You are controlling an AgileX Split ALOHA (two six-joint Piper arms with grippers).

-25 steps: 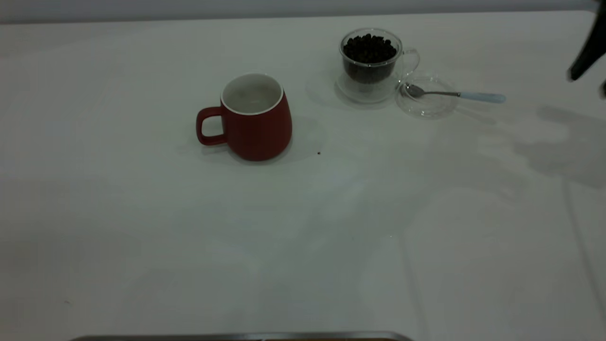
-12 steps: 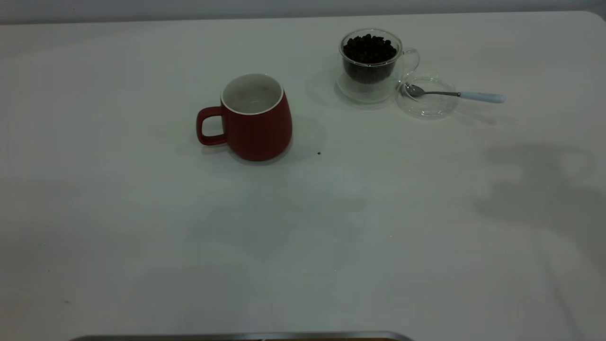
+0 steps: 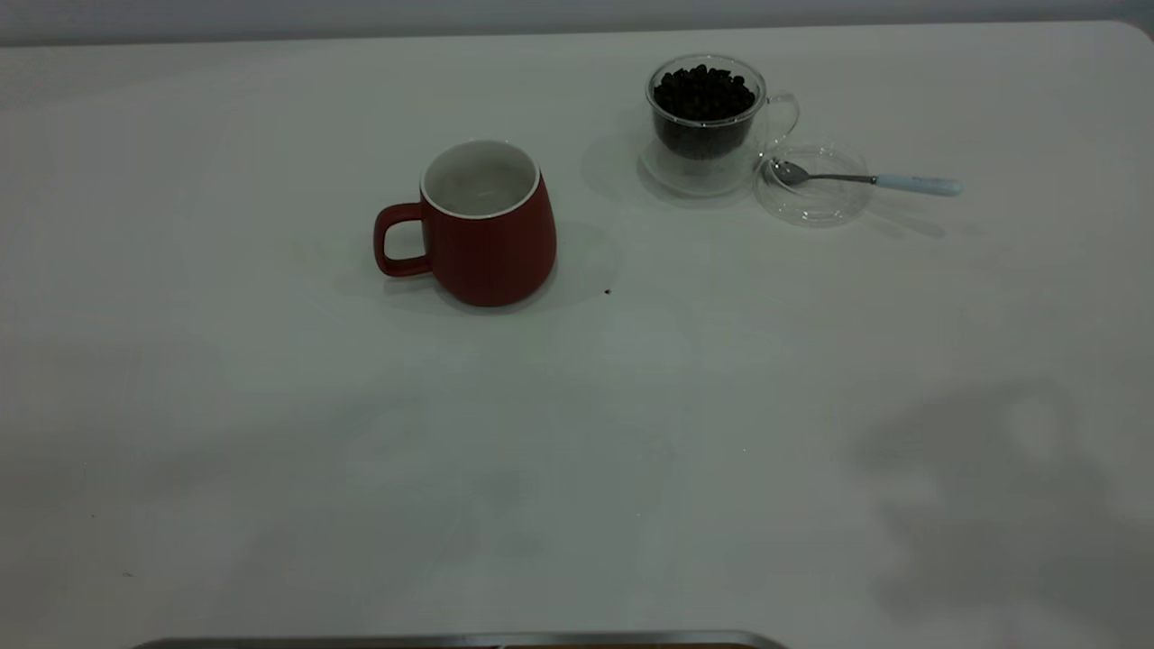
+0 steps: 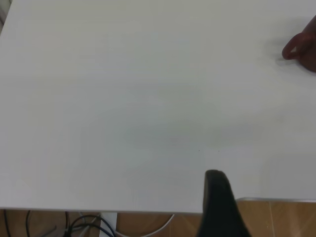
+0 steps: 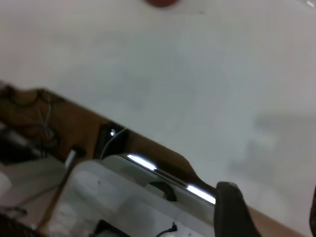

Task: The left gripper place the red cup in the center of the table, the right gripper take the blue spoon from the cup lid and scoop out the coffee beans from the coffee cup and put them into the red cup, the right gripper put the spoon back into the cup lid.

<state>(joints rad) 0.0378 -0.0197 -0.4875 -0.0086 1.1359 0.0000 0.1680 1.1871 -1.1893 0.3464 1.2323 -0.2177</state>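
The red cup [image 3: 487, 225] stands upright near the middle of the white table [image 3: 577, 433], handle toward the left arm's side; its edge also shows as the red cup [image 4: 302, 47] and the red cup [image 5: 162, 2]. Behind it to the right the glass coffee cup [image 3: 708, 117] holds the coffee beans [image 3: 705, 93]. The cup lid [image 3: 814, 187] lies beside it with the blue spoon [image 3: 865, 180] resting in it, handle sticking out. Neither gripper shows in the exterior view. My left gripper [image 4: 269, 197] hangs over the table's near edge, one finger [image 4: 219, 197] showing alone. My right gripper [image 5: 272, 212] is open and empty.
A tiny dark speck [image 3: 607, 291] lies on the table right of the red cup. A metal rail [image 3: 451, 642] runs along the front edge. Cables [image 4: 84, 224] and a white housing [image 5: 113, 202] sit below the table edge. A broad shadow [image 3: 1001, 505] covers the front right.
The black part of the right arm at the exterior view's right edge has gone out of view. Its shadow has slid toward the front and a little left. Cups, lid and spoon have not moved.
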